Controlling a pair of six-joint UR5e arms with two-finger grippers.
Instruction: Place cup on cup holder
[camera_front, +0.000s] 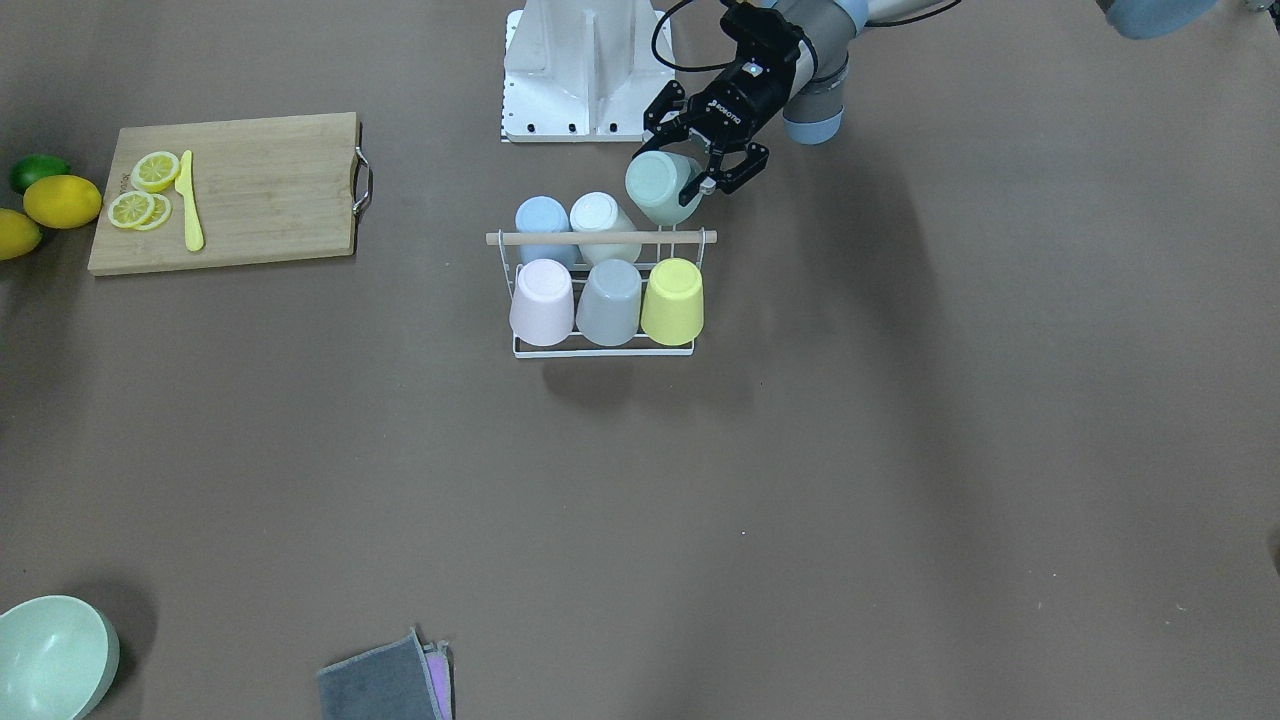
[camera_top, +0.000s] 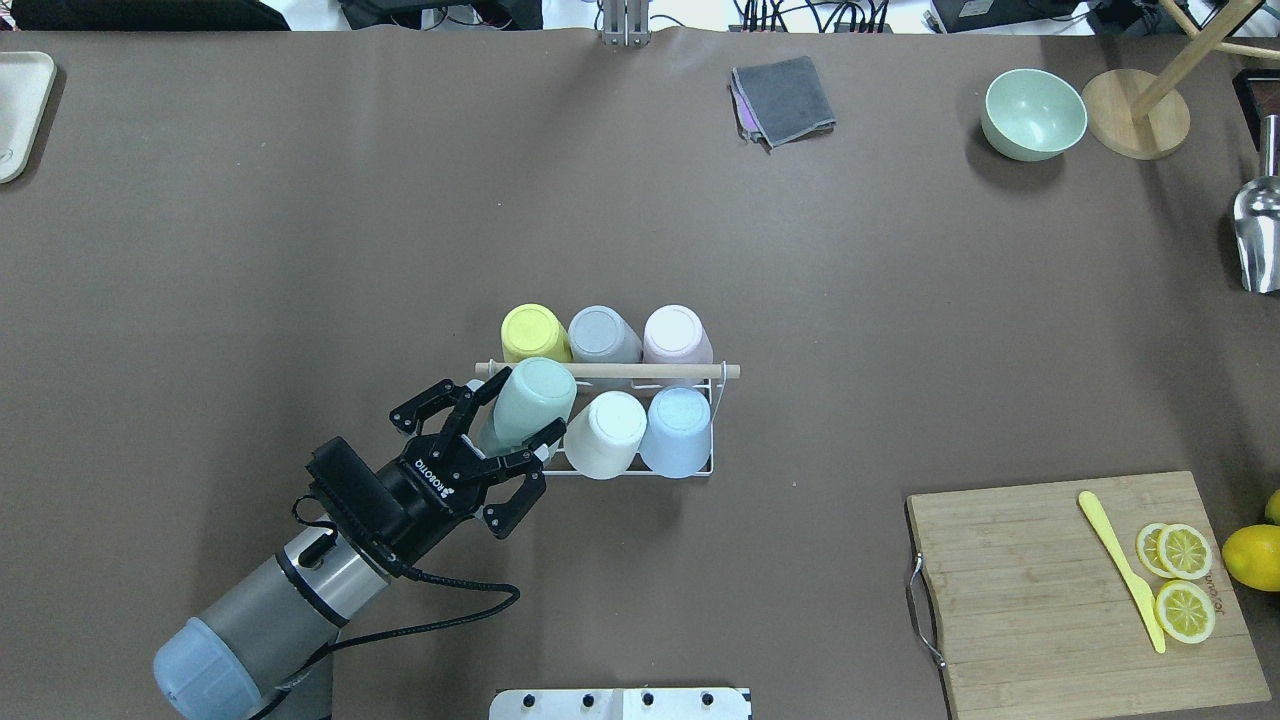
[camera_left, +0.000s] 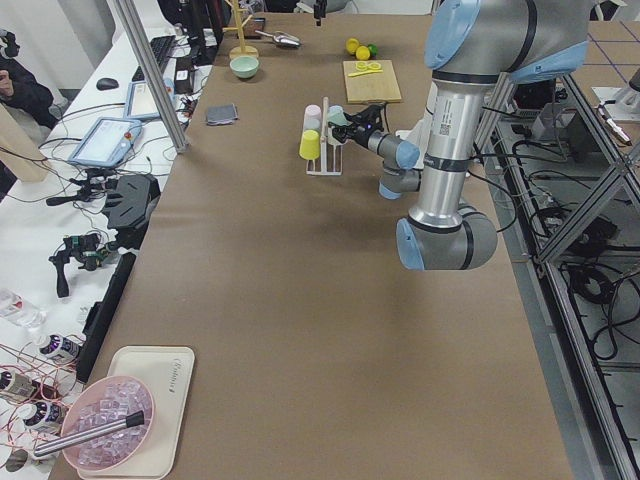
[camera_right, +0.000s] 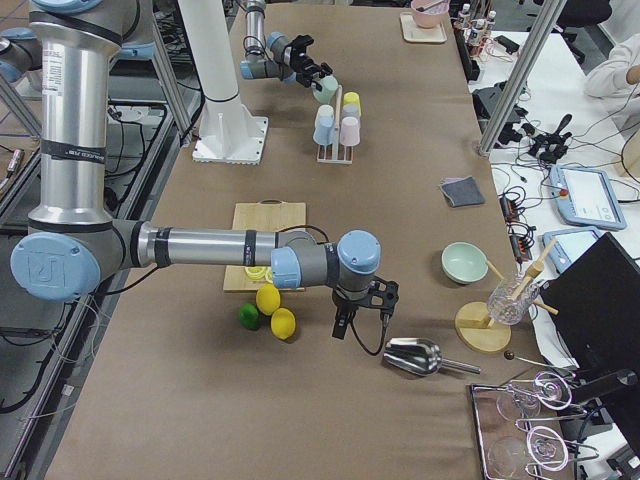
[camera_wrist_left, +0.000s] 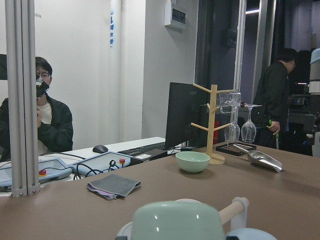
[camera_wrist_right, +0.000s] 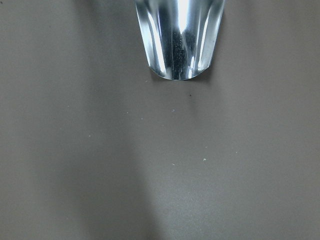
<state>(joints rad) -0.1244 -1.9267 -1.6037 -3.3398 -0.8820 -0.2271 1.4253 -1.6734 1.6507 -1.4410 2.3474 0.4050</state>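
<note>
The cup holder (camera_top: 610, 371) is a white wire rack with a wooden rod on top, in the middle of the table (camera_front: 600, 238). It holds yellow, grey, pink, white and blue cups upside down. My left gripper (camera_top: 515, 425) has its fingers on both sides of a mint green cup (camera_top: 535, 395) and holds it tilted over the rack's near left corner slot. The same cup shows in the front view (camera_front: 660, 187) and at the bottom of the left wrist view (camera_wrist_left: 175, 220). My right gripper (camera_right: 350, 318) shows only in the right side view; it is open.
A metal scoop (camera_right: 415, 355) lies by the right gripper and fills the top of the right wrist view (camera_wrist_right: 179, 40). There are also a cutting board (camera_top: 1060, 590) with lemon slices and a yellow knife, lemons (camera_top: 1252, 556), a green bowl (camera_top: 1035, 113), a wooden stand (camera_top: 1135, 125) and a grey cloth (camera_top: 783, 97).
</note>
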